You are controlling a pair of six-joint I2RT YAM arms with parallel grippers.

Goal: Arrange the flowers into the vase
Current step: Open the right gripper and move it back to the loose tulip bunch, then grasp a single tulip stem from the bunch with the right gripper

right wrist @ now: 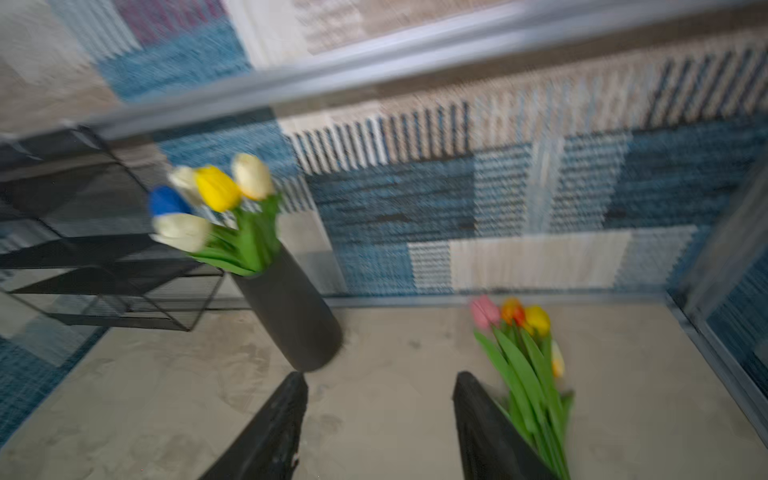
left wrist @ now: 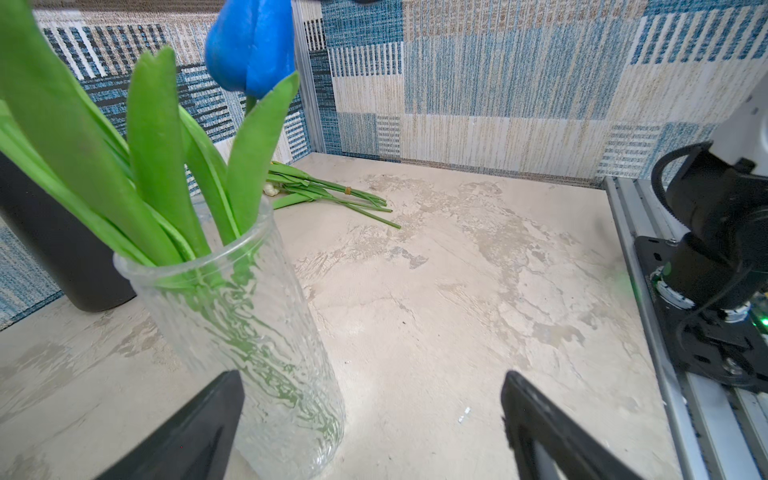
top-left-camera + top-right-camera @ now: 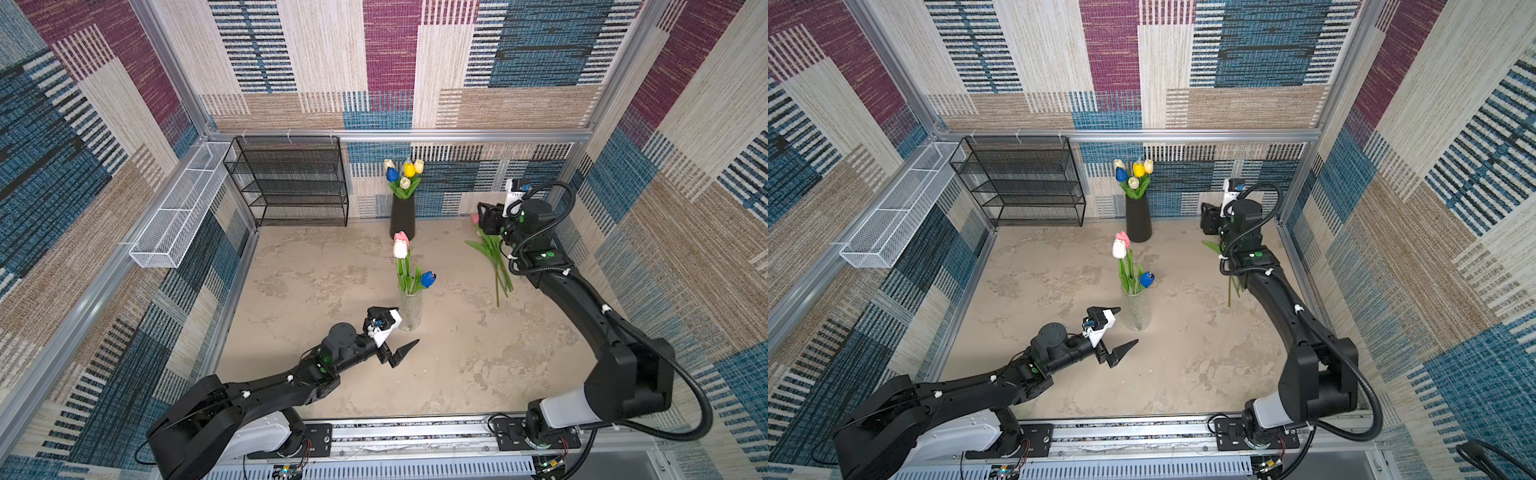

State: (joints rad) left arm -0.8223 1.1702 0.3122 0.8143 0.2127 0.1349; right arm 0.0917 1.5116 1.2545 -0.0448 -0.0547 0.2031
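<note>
A clear glass vase (image 3: 410,309) (image 3: 1136,309) (image 2: 249,311) stands mid-table and holds pink, white and blue flowers (image 3: 401,245). At the back, a black vase (image 3: 402,216) (image 1: 291,311) holds blue, yellow and cream flowers (image 3: 405,172). A loose bunch of flowers (image 3: 494,257) (image 2: 328,193) (image 1: 523,365) lies flat at the right rear. My left gripper (image 3: 407,325) (image 2: 372,374) is open, with one finger beside the glass vase's base. My right gripper (image 3: 484,226) (image 1: 382,376) hangs open and empty above the table, the bunch well below its fingers. The right wrist view is blurred.
A black mesh shelf (image 3: 291,183) stands at the back left. A white wire basket (image 3: 178,212) hangs on the left wall. The arms' mounting rail (image 3: 415,432) runs along the front edge. Patterned walls close in three sides of the table.
</note>
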